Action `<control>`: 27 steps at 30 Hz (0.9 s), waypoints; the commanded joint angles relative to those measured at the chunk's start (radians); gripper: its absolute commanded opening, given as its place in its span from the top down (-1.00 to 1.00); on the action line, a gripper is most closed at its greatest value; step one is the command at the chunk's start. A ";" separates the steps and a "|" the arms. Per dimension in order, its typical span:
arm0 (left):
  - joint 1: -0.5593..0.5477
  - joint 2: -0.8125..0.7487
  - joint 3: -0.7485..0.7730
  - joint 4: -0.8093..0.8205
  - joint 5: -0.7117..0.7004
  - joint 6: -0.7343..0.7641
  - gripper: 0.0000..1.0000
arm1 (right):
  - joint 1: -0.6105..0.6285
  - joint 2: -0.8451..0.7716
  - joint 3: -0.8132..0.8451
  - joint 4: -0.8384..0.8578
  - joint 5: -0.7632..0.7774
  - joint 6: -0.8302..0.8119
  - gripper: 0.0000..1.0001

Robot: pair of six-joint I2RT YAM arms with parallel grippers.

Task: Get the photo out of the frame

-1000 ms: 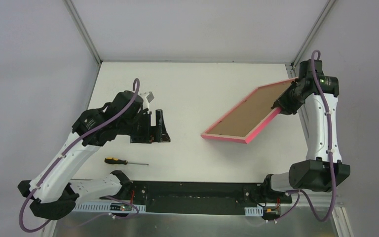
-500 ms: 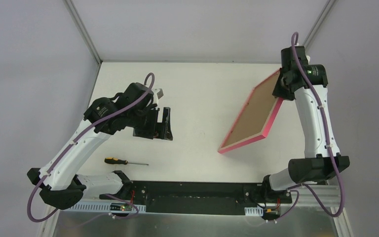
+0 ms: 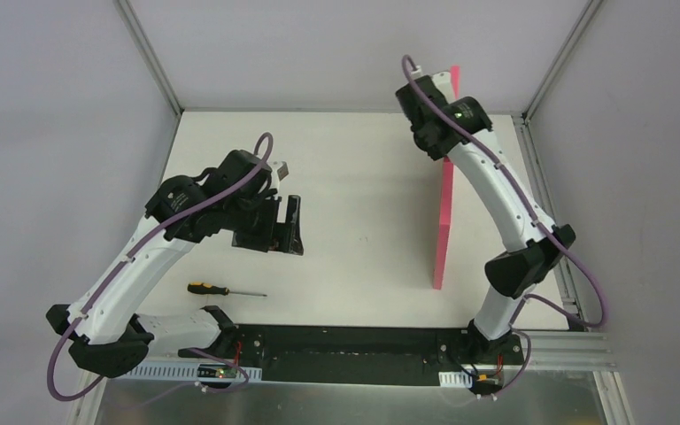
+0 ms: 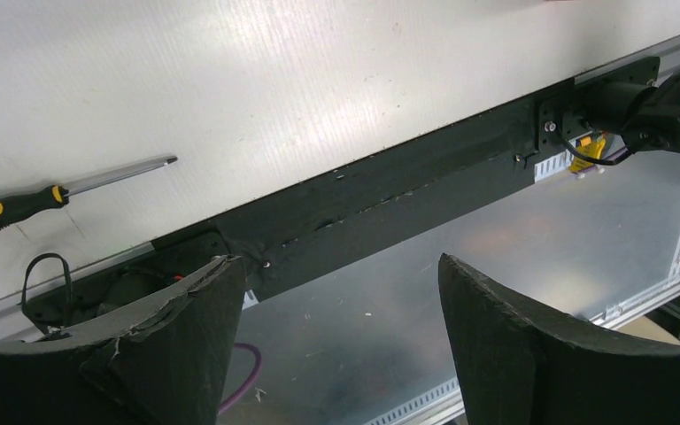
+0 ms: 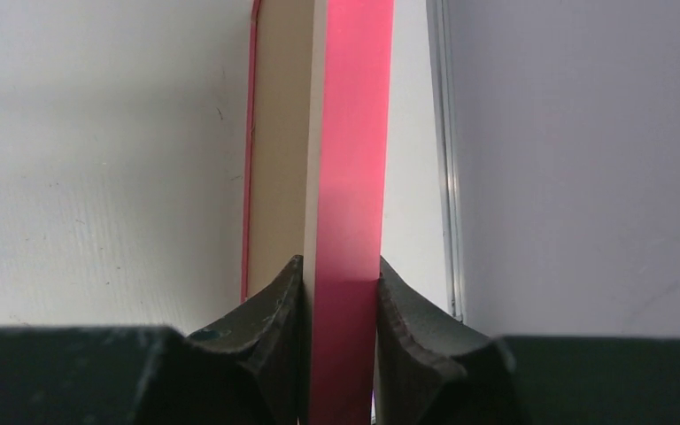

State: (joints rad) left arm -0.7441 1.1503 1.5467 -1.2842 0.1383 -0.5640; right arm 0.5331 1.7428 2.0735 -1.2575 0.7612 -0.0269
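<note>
My right end effector (image 5: 341, 288) is closed on the edge of the pink frame (image 3: 444, 221), held upright and edge-on at centre right; my left end effector (image 3: 285, 226) is wide open, holding nothing, at left

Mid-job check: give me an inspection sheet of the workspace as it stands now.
Surface: white table, faint scuff marks.
Job's things: frame held upright, edge-on to the top camera; photo in it, only its brown backing showing. Cannot tell whether the frame's lower end touches the table.
Clutter: screwdriver lying flat near the left arm's base.
Grippers: left gripper open and empty above the table; right gripper shut on the frame's edge.
Cables: purple cables along both arms, no snag seen.
Surroundings: grey walls, metal posts, black rail at the near edge.
</note>
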 commanded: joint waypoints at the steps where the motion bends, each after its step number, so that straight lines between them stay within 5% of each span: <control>1: 0.012 -0.046 0.025 -0.051 -0.051 0.005 -0.61 | 0.109 0.132 -0.001 -0.152 0.120 -0.061 1.00; 10: 0.015 -0.088 0.011 -0.076 -0.067 -0.015 -0.61 | 0.267 0.306 0.016 -0.141 0.212 -0.004 1.00; 27: 0.014 -0.179 -0.032 -0.138 -0.105 -0.086 -0.60 | 0.238 0.461 -0.384 0.351 0.290 -0.136 1.00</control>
State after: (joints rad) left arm -0.7376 0.9966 1.5261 -1.3758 0.0669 -0.6144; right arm 0.8066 2.1769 1.7378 -0.9878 1.1275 -0.0933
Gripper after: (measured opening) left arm 0.800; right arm 0.281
